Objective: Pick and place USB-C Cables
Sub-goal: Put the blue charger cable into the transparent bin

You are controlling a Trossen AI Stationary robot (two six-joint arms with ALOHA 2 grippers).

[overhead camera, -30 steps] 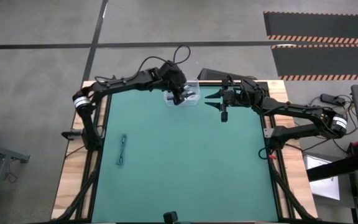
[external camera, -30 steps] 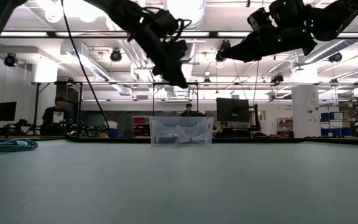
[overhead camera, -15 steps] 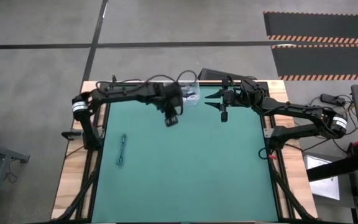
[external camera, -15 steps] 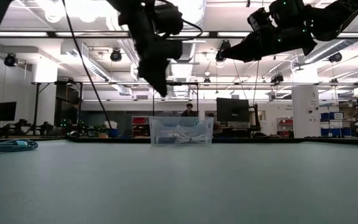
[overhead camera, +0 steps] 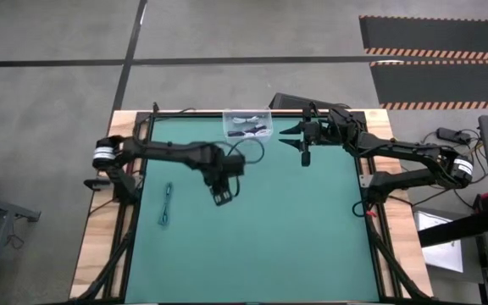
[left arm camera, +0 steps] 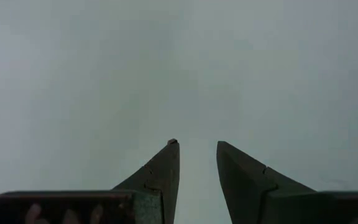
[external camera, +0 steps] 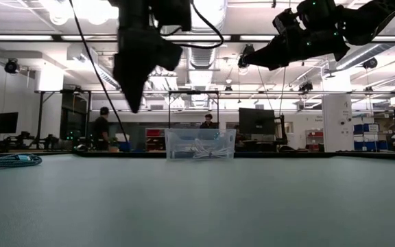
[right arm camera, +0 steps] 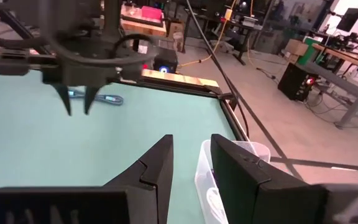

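A teal USB-C cable [overhead camera: 167,204] lies folded in a long, narrow bundle on the green mat near the table's left edge; it also shows in the low view [external camera: 5,160] and the right wrist view [right arm camera: 101,98]. A clear bin [overhead camera: 248,124] at the far edge holds white and black cable bundles. My left gripper [overhead camera: 223,196] hangs open above bare mat, right of the teal cable, fingers pointing down [left arm camera: 194,146]. My right gripper [overhead camera: 299,144] hovers open, high beside the bin's right side [right arm camera: 191,146].
The bin [external camera: 201,144] stands at the far edge of the mat, its rim near my right fingers [right arm camera: 229,163]. Wooden table borders [overhead camera: 100,229] frame the mat. People and benches show in the room beyond. Bare mat [overhead camera: 278,237] spreads over the near half.
My left gripper has swung away from above the bin toward the table's near-left, toward the teal cable, staying above the mat. The right arm has kept still.
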